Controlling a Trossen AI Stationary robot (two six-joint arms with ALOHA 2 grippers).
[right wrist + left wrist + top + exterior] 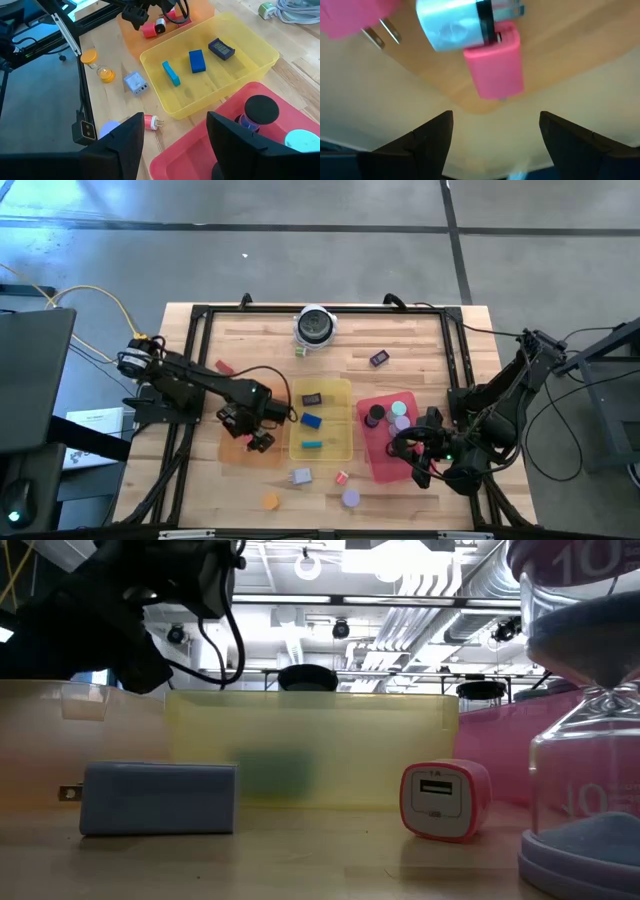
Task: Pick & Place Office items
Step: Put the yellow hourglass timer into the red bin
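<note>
Wooden table (430, 340), left gripper (258, 438) over orange tray (232, 448) (jaws apart)

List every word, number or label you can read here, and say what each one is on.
"10" — on the glass of the purple sand timer, once at its top bulb and once, fainter, at its lower bulb.
Dark block in the yellow tray: light markings, too small to read.
White paper beside the table: print too small to read.

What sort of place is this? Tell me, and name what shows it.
Probably a robotics lab or workshop in an industrial hall. The wooden table carries a black metal frame with two robot arms mounted on it, the floor is bare concrete, and exposed ducts and lamps hang from the open ceiling.
</note>
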